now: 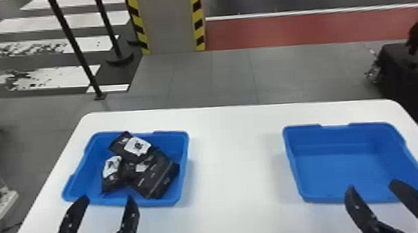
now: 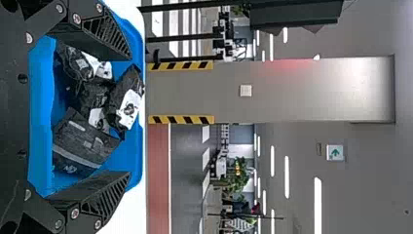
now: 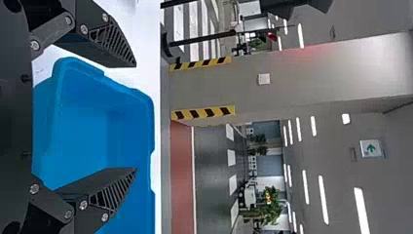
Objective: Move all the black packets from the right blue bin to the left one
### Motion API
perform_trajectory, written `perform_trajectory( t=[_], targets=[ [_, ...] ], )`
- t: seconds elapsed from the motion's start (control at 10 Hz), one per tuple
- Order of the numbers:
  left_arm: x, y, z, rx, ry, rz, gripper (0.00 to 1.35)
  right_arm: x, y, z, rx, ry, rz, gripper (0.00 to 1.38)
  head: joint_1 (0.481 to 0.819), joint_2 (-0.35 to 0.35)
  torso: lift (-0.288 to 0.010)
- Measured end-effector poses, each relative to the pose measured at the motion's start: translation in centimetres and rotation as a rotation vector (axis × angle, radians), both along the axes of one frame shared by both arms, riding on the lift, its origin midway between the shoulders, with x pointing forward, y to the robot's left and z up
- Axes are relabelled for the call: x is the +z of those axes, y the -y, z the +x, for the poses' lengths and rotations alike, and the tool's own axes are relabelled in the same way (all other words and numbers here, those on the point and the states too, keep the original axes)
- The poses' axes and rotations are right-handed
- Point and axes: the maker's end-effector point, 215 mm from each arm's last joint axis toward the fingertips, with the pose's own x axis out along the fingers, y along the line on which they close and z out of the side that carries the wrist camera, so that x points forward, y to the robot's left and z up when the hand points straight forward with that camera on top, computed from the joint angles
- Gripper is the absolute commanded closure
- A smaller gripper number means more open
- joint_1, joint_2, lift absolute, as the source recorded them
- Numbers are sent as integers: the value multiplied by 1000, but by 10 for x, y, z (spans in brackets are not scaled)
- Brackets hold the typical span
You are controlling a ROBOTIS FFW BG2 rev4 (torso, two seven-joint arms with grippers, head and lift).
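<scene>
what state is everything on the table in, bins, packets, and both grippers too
Left blue bin: upright, lidless, in use
Right blue bin: upright, lidless, empty
Black packets: heaped, some overlapping
Left gripper: open
Right gripper: open

Can't count the black packets [image 1: 159, 173] with certainty, lying over one another in the left blue bin [image 1: 186, 145], or read the blurred print on their labels [image 1: 137, 146]. Can't follow the left gripper [image 1: 106, 198], the right gripper [image 1: 372, 184] or the white table [image 1: 236, 178] past the head view's bottom edge, nor the dark boxlike object [image 1: 400, 82] past its right edge.
</scene>
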Motion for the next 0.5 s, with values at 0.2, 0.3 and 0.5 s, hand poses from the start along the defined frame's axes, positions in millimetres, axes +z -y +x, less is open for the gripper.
perform_trajectory(
  t=[0.2, 0.3, 0.5],
  targets=[
    [5, -1, 2, 8, 14, 8, 205, -1, 2, 0, -1, -2, -13, 289, 695, 63, -110],
    [6, -2, 2, 10, 17, 11, 205, -2, 3, 0, -2, -3, -13, 289, 695, 64, -110],
    [6, -2, 2, 11, 18, 14, 205, -2, 3, 1, -1, -3, -15, 291, 695, 64, -110]
  ],
)
